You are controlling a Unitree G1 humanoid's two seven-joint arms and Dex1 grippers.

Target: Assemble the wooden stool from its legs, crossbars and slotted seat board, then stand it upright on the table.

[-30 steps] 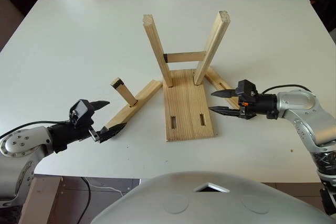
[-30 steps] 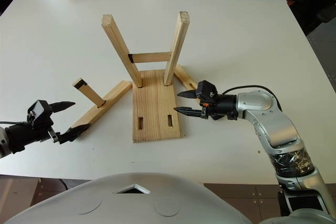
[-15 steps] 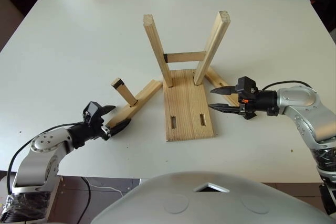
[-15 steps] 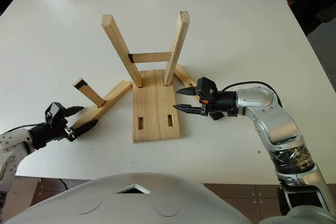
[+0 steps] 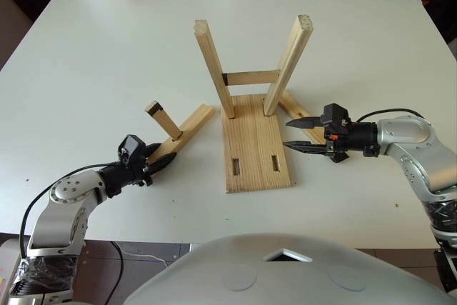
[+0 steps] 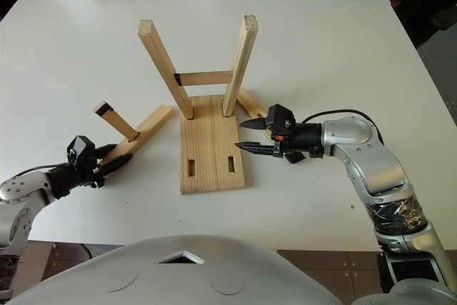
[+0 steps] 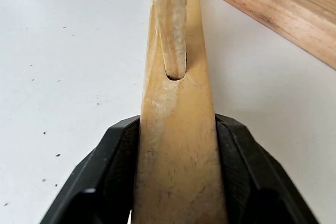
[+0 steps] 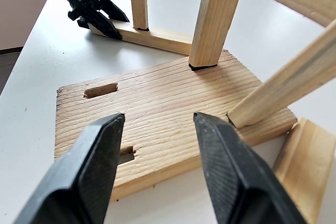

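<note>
The slotted seat board [image 5: 257, 149] lies flat mid-table [image 5: 93, 69], with two legs [image 5: 214, 69] standing in its far slots, joined by a crossbar [image 5: 251, 77]. To its left lies a loose leg [image 5: 187, 128] bearing a short stub; the left gripper [image 5: 163, 161] has its jaws clamped on that leg's near end. The right gripper [image 5: 285, 135], jaws apart, is at the board's right edge

Flat seat board [image 5: 257, 155] with two crossbar-joined legs [image 5: 214, 69] upward; loose leg [image 5: 187, 128] alongside

Left claw [image 5: 160, 163] now around loose leg [image 5: 188, 126]
</note>
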